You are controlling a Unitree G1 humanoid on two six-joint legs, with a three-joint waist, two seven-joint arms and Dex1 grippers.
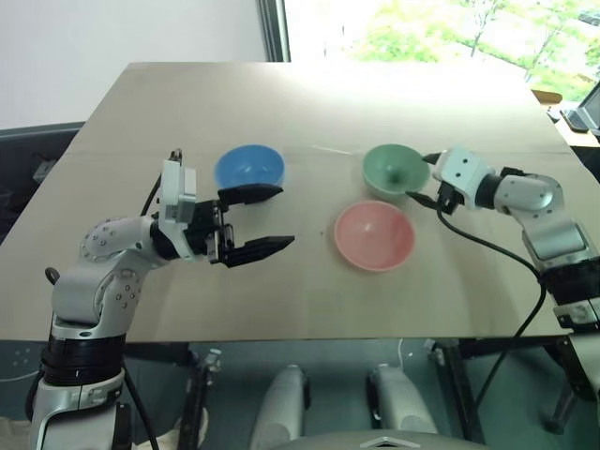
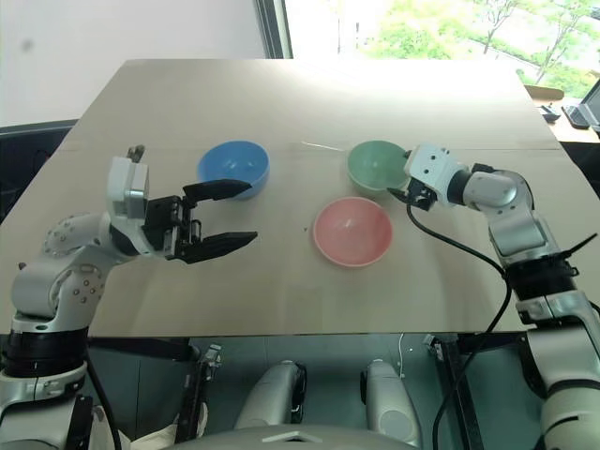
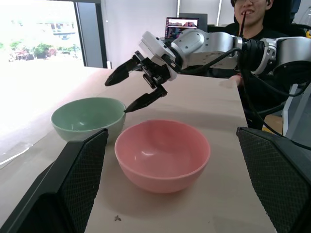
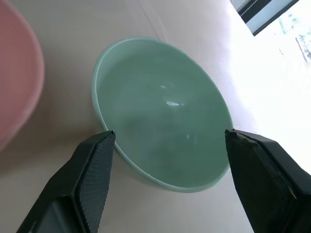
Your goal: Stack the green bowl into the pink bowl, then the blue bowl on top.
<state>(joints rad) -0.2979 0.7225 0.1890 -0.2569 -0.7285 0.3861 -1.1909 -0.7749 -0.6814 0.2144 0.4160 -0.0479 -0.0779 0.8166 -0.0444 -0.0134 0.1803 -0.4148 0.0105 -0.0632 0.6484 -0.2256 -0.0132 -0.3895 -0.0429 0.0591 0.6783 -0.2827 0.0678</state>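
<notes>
Green bowl (image 4: 163, 114) just before the right pincer (image 3: 136, 85), fingers apart, left pincer (image 1: 255, 219) apart, empty

The round mint-green plastic bowl (image 4: 160, 116) before my fingers looks smooth with a faint sheen. Beside it, the round salmon-pink plastic bowl (image 3: 163, 153) looks equally smooth. Both rest on a matt light wooden table (image 1: 309, 112). My black fingertip pads (image 3: 80, 177) look finely textured.

Strong daylight enters through the window (image 1: 441, 33) ahead to the right, overexposed to white. Glare washes the far end of the table (image 1: 309, 103). The green bowl (image 4: 163, 116) carries small highlights. Shadows are soft. No motion blur.
</notes>
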